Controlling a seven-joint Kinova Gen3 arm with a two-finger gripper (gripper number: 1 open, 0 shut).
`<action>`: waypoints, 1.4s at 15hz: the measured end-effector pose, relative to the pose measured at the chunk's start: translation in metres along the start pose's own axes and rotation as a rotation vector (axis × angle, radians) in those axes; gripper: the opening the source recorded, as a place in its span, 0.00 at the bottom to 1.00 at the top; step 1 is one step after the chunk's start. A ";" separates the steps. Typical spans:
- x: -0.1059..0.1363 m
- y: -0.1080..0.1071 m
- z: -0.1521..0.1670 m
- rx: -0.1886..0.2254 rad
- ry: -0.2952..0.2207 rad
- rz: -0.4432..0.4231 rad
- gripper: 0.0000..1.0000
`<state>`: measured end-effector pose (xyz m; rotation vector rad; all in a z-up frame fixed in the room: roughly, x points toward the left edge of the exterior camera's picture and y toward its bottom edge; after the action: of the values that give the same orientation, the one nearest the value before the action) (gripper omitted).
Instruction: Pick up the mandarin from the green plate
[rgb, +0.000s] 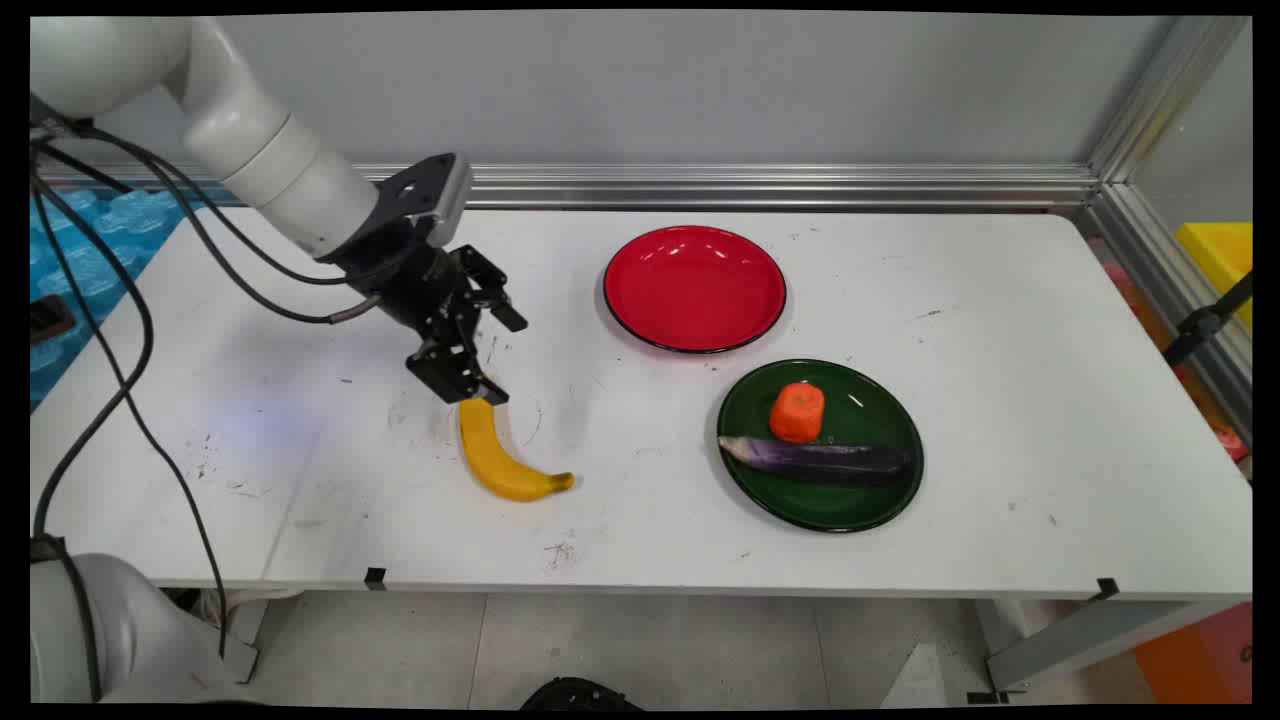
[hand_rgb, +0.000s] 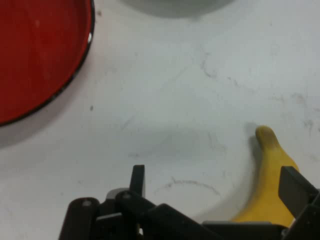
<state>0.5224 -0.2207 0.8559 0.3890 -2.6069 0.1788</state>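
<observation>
White table (rgb: 1000, 330) spans frame centre. Banana (rgb: 497, 457) seen lower left of centre, curved, tip toward right. Empty red plate (rgb: 694, 288) placed upper centre. Green plate (rgb: 880, 500) set lower right of it, just apart; orange piece (rgb: 797, 411) and purple eggplant (rgb: 815, 458) laid on it, touching. Yellow bin (rgb: 1222, 255) glimpsed at right edge.

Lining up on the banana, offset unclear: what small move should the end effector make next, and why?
Probably a small sideways shift toward the banana: the end effector is open, yet the banana lies beside one finger, not centred between them.
</observation>
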 end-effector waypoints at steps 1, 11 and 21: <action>0.003 -0.001 0.001 0.005 0.003 0.006 1.00; 0.040 -0.009 0.018 0.072 0.036 0.071 1.00; 0.115 -0.018 0.076 0.053 0.115 0.049 1.00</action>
<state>0.3971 -0.2801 0.8478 0.3230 -2.5040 0.2790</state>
